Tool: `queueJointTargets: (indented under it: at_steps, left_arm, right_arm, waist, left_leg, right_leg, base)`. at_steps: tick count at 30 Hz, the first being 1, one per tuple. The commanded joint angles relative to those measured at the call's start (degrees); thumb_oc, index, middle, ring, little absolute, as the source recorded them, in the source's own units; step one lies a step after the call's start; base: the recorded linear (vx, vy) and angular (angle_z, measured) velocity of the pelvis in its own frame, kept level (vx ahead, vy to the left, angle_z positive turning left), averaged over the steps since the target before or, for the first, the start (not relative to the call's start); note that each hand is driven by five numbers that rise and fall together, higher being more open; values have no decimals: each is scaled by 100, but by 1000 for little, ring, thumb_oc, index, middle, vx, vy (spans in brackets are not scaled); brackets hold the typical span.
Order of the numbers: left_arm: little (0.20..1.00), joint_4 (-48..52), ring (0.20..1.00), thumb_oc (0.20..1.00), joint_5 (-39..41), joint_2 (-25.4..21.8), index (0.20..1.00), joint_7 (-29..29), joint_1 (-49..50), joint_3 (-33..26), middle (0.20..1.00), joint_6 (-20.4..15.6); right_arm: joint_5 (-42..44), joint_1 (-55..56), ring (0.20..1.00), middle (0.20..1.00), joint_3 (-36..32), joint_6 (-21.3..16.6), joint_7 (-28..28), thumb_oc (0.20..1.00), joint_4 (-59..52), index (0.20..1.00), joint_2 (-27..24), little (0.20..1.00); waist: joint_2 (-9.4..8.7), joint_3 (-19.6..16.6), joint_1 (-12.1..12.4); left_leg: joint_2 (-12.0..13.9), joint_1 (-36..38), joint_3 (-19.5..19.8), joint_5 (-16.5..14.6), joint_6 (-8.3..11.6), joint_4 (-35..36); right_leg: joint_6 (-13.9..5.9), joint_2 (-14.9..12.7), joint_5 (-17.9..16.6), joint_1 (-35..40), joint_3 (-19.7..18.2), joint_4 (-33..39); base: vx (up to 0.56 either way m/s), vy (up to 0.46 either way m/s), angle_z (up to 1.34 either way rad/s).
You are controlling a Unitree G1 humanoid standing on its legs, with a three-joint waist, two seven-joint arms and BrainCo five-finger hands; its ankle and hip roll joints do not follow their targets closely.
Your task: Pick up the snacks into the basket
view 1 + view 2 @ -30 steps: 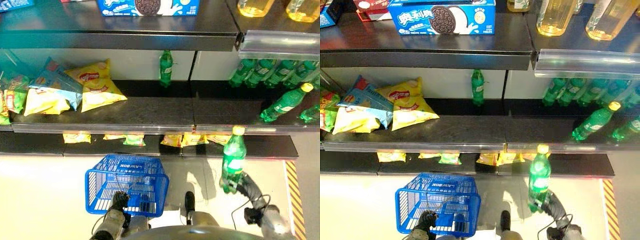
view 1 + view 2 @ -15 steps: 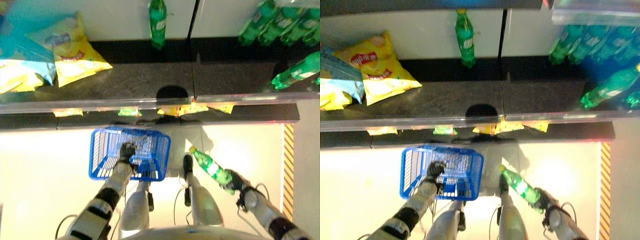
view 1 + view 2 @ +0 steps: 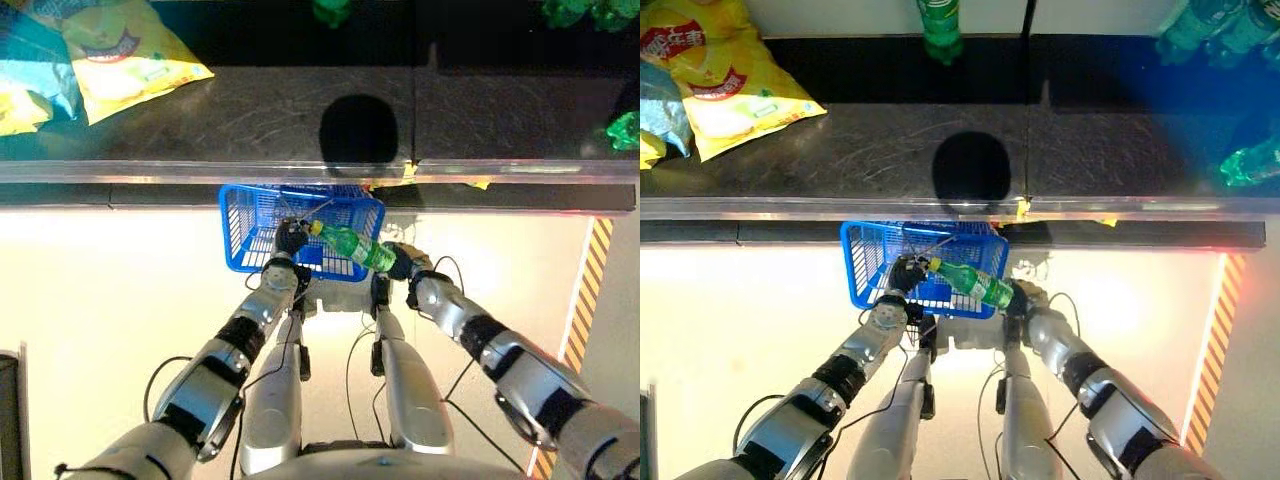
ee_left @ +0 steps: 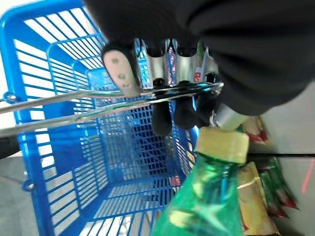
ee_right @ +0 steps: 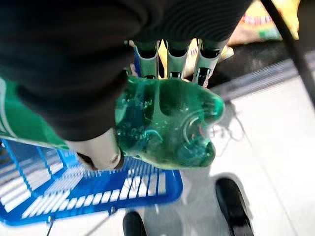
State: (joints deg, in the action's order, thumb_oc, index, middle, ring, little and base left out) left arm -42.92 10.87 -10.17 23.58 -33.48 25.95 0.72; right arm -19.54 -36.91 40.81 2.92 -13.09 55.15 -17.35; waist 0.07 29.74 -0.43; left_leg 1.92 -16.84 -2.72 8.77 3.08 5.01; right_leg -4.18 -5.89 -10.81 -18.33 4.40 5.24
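Now I have the green plastic soda bottle with the yellow cap [image 3: 352, 247] tilted nearly flat, cap end over the opening of the blue plastic mesh basket [image 3: 245, 215], base end clamped in my right robot hand [image 3: 402, 262], whose fingers wrap round the bottle's bottom in the right wrist view. My left robot hand [image 3: 289, 239] is curled round the basket's thin metal wire handle [image 4: 59, 96], carrying the basket above the pale floor [image 3: 100, 300], just below the edge of the dark shelf [image 3: 250, 120].

I judge this to be the placing step: the bottle is at the basket but not yet inside. Next I would need to bring it further over the opening, lower it past the handle, and only then loosen the fingers; the cap sits very close to my left fingertips [image 4: 161, 123], so I would watch for a clash.

Count: 1 basket, 1 bottle in hand, and 1 partly visible yellow crisp bag [image 3: 725, 85] on the shelf, with other bags and green bottles cut off at the edges.
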Motion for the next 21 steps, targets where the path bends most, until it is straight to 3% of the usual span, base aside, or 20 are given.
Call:
queueJointTargets:
  at_steps: [1,8,17,21]
  left_arm:
    - [200,227,200,200,-67,389,200,-31,-384,408,200,-364]
    - [200,830,200,200,-156,787,200,-37,-431,1005,200,-439]
    - [200,2509,200,200,42,623,200,-195,-331,1427,200,-501]
    - [200,2705,200,200,88,644,200,-203,-369,1467,200,-477]
  right_arm:
    - [213,-306,200,200,204,-189,-118,200,107,200,197,200]
    - [732,-852,200,200,130,-219,-355,200,815,200,566,200]
    - [1039,-1725,200,200,-228,-108,-717,200,1457,200,415,200]
    - [1110,-1966,200,200,-303,-91,-856,200,1458,200,372,200]
  waist:
    - [2,5,133]
    - [141,5,338]
    - [436,5,749]
    - [509,5,828]
  left_leg:
    - [-131,-270,309,-25,147,-21]
    - [-190,-614,409,23,161,-21]
    - [-305,-1331,517,98,170,-73]
    - [-345,-1510,544,113,173,-80]
  right_leg:
    - [-501,-223,202,-121,-81,-189]
    - [-517,-267,158,-358,51,-128]
    - [-561,-351,68,-851,278,-75]
    - [-581,-387,50,-985,341,-66]
  base:
    - [4,7,11]
    - [6,1,13]
    - [-2,9,10]
    - [7,18,12]
